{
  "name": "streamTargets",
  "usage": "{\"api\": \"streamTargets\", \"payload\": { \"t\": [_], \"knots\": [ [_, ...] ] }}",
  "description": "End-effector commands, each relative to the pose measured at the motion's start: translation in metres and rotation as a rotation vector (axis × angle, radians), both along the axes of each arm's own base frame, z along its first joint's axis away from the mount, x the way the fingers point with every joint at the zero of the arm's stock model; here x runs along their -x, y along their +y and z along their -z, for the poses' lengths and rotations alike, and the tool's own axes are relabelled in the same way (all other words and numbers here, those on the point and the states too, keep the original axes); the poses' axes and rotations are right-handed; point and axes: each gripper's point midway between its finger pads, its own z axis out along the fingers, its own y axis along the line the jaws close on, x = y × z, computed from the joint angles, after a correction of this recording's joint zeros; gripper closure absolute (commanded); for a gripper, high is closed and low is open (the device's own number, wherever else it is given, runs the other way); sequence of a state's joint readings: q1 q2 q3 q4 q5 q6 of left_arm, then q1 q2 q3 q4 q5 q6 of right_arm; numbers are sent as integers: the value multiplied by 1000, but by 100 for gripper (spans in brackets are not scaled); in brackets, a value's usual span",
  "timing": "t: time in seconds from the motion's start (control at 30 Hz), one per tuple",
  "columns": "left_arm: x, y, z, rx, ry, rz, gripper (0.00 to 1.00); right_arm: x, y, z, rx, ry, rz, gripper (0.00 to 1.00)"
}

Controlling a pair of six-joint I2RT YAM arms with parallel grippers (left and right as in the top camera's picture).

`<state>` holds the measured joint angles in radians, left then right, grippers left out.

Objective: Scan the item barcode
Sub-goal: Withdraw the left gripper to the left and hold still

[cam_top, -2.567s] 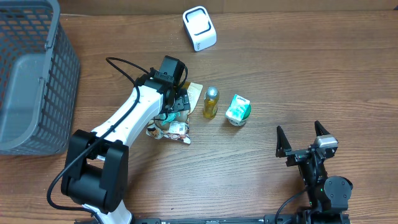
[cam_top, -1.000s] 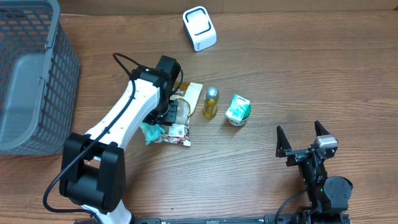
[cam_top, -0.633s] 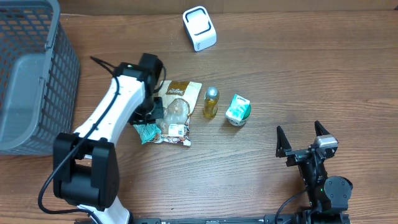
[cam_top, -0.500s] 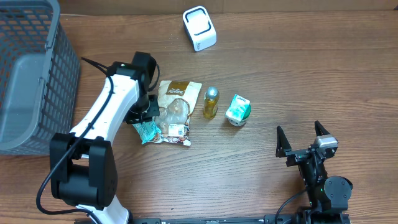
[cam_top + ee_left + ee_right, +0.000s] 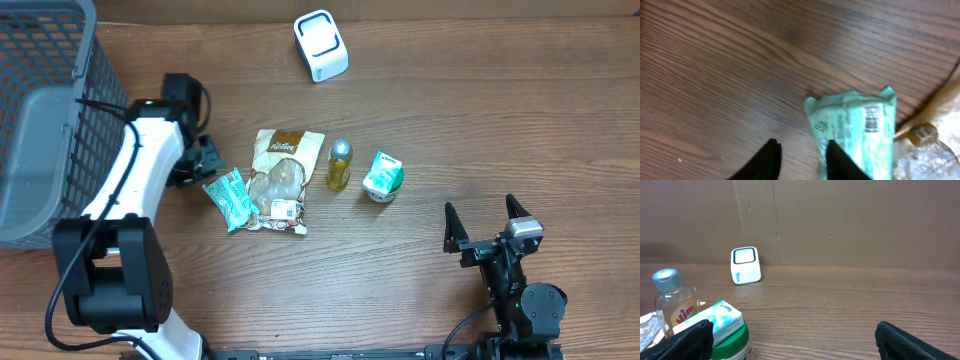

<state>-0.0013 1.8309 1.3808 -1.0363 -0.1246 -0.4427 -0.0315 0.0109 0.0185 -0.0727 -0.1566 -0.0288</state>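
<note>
Packet (image 5: 855,130), green, barcode up, lies twd tabletop (image 5: 450,100) left edge, against snack bag (image 5: 280,165); left jaws narrow, empty, just beside it. Right jaws wide, empty, nr front-right corner.

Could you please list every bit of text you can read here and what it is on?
"vim": label of the small bottle.
Green packet: barcode and print, too blurred to read.
Snack bag: lettering too small.
Green tub: print blurred.
</note>
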Motion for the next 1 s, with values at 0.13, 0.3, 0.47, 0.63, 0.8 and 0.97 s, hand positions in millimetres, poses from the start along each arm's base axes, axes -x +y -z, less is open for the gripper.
{"api": "streamTargets", "payload": {
  "t": [0.13, 0.3, 0.47, 0.63, 0.8, 0.97],
  "knots": [
    [-10, 19, -11, -43, -57, 66, 48, 0, -2, 3, -5, 0, 8, 0],
    [-12, 20, -12, -45, -62, 79, 0, 0, -2, 3, -5, 0, 8, 0],
    [-12, 19, -12, -45, -62, 80, 0, 0, -2, 3, -4, 0, 8, 0],
    [-12, 19, -12, -45, -62, 80, 1, 0, -2, 3, -5, 0, 8, 0],
    [-12, 19, -12, -45, -62, 80, 0, 0, -2, 3, -5, 0, 8, 0],
    [-12, 19, -11, -45, -62, 80, 0, 0, -2, 3, -5, 0, 8, 0]
  ]
}}
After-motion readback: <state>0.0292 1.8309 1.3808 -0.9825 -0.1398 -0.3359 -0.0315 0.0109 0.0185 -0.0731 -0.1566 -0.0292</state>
